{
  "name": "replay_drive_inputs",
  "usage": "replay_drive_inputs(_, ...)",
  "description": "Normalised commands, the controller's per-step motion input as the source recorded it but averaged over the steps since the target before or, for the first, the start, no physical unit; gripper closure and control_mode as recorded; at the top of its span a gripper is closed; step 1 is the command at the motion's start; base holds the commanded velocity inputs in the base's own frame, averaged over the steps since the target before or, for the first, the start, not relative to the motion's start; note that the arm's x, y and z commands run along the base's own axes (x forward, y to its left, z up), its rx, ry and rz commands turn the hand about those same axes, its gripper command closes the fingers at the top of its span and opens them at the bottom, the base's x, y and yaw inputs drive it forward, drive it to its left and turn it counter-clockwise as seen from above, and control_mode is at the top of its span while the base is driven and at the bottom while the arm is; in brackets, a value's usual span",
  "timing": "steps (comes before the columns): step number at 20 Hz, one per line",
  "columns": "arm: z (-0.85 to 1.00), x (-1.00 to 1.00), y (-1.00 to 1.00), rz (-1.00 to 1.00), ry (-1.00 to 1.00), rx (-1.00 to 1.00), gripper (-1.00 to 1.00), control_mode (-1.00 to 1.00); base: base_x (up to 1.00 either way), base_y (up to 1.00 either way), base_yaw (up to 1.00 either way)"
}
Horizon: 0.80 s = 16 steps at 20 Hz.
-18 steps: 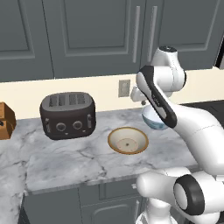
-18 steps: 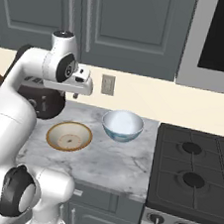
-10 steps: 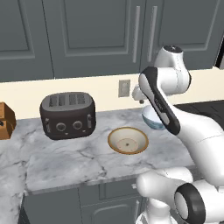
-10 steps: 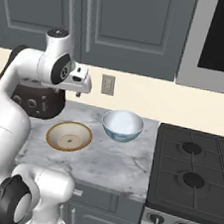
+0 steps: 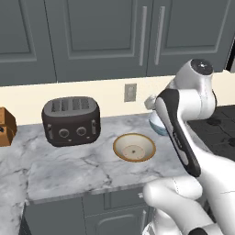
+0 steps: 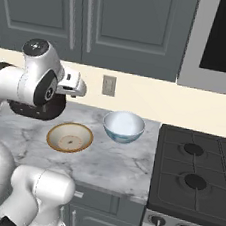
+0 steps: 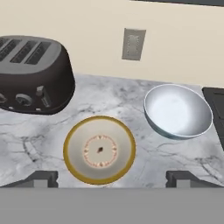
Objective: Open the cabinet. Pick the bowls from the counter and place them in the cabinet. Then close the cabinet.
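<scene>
Two bowls below the pincer [image 7: 113,179], neither one held. Pincer fingers spread wide apart, gripping nothing, hanging in the air clear of the counter [image 7: 39,140].

Straight beneath the pincer, between the lines of its two fingertips as seen from the hand: cream bowl [image 7: 99,150] with tan-brown rim, upright on the marble, brownish ring at its centre. Beyond that and off to the pincer's right: deeper white bowl [image 7: 178,110], also upright on the counter, near the cream bowl but apart from it, close to the counter's end by the stove [image 6: 198,171].

To the pincer's left and farther back: dark four-slot toaster [image 7: 33,74] standing on the counter, well apart from both bowls. Ahead of the pincer, on the cream wall: wall outlet [image 7: 133,43].

Above the pincer and behind it on the wall: dark grey cabinet [image 5: 151,36], both doors shut, two long silver handles [image 5: 143,36] side by side at the meeting edges. From the right base view, pincer [image 6: 75,87] level with the strip of wall between cabinet and counter, higher than both bowl rims.
</scene>
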Motion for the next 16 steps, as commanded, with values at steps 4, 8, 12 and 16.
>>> replay_drive_inputs(4, 0.22, -0.46, -0.02, 0.0, -0.31, 0.0, -1.0, -1.0, 0.0, 0.0, 0.0)
replay_drive_inputs(8, 0.3, -0.42, -0.04, 0.0, -0.34, 0.0, -1.0, -1.0, 0.0, 0.0, 0.0)
replay_drive_inputs(12, 0.38, -0.43, -0.07, 0.0, -0.37, 0.0, -1.0, -1.0, 0.0, 0.0, 0.0)
replay_drive_inputs(16, 0.47, -0.38, -0.11, 0.0, -0.39, 0.0, -1.0, -1.0, 0.0, 0.0, 0.0)
